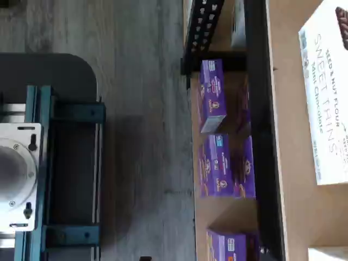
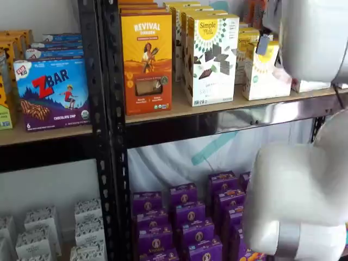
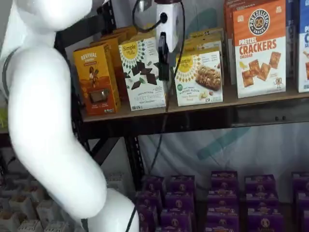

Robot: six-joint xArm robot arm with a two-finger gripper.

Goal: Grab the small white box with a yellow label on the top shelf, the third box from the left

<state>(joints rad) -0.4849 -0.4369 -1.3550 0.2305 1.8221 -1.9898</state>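
The small white box with a yellow label [image 3: 199, 77] stands on the top shelf [image 3: 256, 100], between a taller white carton with dark squares [image 3: 142, 72] and an orange cracker carton [image 3: 259, 48]. In a shelf view the box [image 2: 263, 73] is partly hidden behind my white arm. My gripper [image 3: 163, 76] hangs in front of the gap between the taller carton and the small box, its fingertips well below the box's top. Its black fingers show side-on, with no gap to be seen and nothing held. The wrist view shows the taller carton [image 1: 326, 92] but not the fingers.
An orange Revival carton [image 2: 145, 57] stands left of the taller carton. Purple boxes [image 3: 217, 198] fill the lower shelf and also show in the wrist view [image 1: 220, 163]. A black upright [image 2: 109, 109] separates a bay with Zbar boxes [image 2: 51, 92]. My arm [image 3: 48, 121] fills the left foreground.
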